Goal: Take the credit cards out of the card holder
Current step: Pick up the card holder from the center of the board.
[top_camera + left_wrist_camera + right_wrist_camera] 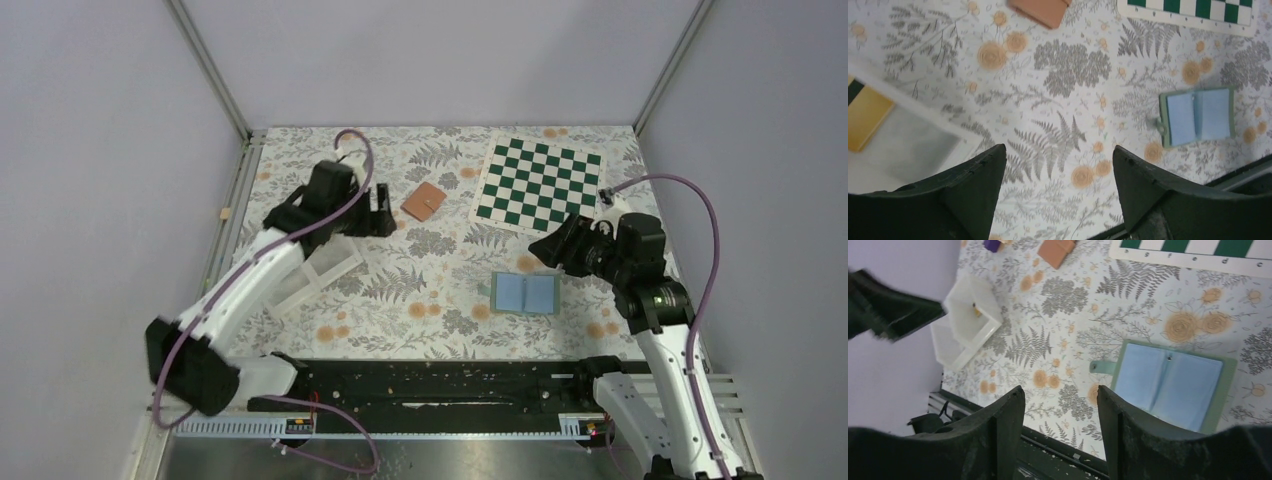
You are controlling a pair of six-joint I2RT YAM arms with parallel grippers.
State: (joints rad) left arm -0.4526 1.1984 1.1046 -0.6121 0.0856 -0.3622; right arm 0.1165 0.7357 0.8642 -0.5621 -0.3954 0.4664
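The right jaws hang parted and empty high up near the card holder (1173, 382), which lies open on the floral tabletop (1068, 295). Whether its blue pages hold a card cannot be told. Farther left, the left jaws gape wide, also empty, beside a white tray (913, 150) holding a yellow credit card (865, 117). Thin, light, stiff and likely slick, a card wants pinching by an exposed edge, with the light holder pinned.

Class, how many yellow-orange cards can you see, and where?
1. The yellow-orange flat card lies inside the white plastic tray, at the scene's left. More may lie hidden in the tray's covered part; whether the open green holder has one in its blue pages cannot be told.
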